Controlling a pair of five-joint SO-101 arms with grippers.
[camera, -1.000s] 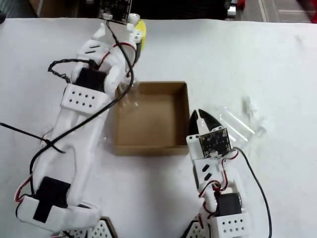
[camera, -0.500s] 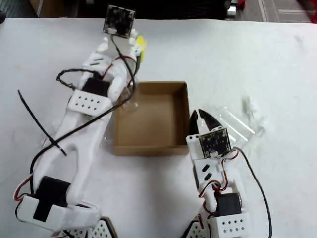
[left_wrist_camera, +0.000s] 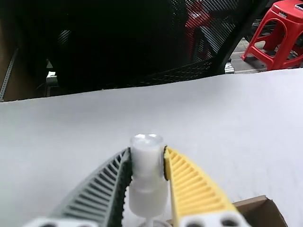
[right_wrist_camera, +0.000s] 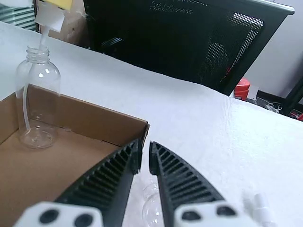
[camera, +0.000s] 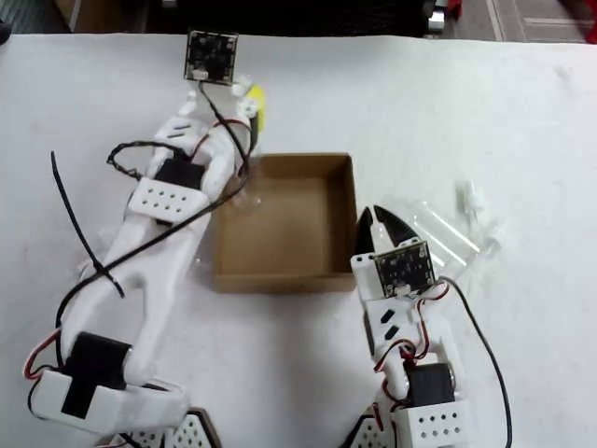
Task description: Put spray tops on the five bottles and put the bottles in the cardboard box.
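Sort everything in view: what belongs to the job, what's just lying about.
Job: cardboard box; clear bottle standing in it; spray top held by left gripper; loose bottles; loose spray tops beside the box.
Lying about: black mesh chair; red stool.

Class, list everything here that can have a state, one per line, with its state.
Box: open, one bottle inside.
Bottle in box: upright, uncapped, spray tube down its neck.
Spray top: clamped in left gripper, not seated on the neck.
Right gripper: slightly open, empty.
Bottles beside box: lying down, uncapped.
Loose spray tops: lying unattached.
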